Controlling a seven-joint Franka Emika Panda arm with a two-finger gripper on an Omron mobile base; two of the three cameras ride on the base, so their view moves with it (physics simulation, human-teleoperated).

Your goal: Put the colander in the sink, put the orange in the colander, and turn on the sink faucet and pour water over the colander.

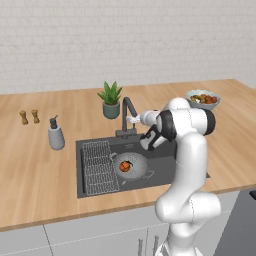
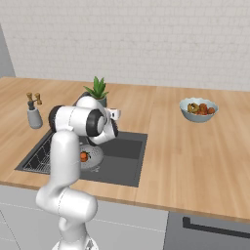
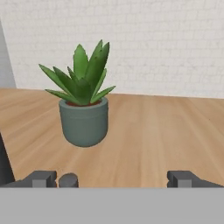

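Left base view: arm bent over sink (image 1: 95, 186), gripper (image 1: 133, 119) level beside sink faucet (image 1: 128, 111), fingers wide apart, empty. Orange (image 1: 125, 166) inside colander (image 1: 137, 171), colander in sink. No legible writing.

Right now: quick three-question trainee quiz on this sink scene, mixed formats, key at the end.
1. True or false: the orange already lies inside the colander, which sits in the sink.
2. Which item stands on the counter just behind the sink faucet? A) the potted plant B) the soap dispenser C) the fruit bowl
3. Fill in: the gripper, facing the plant, has its jaws ____.

Key: 1 true; 2 A; 3 open
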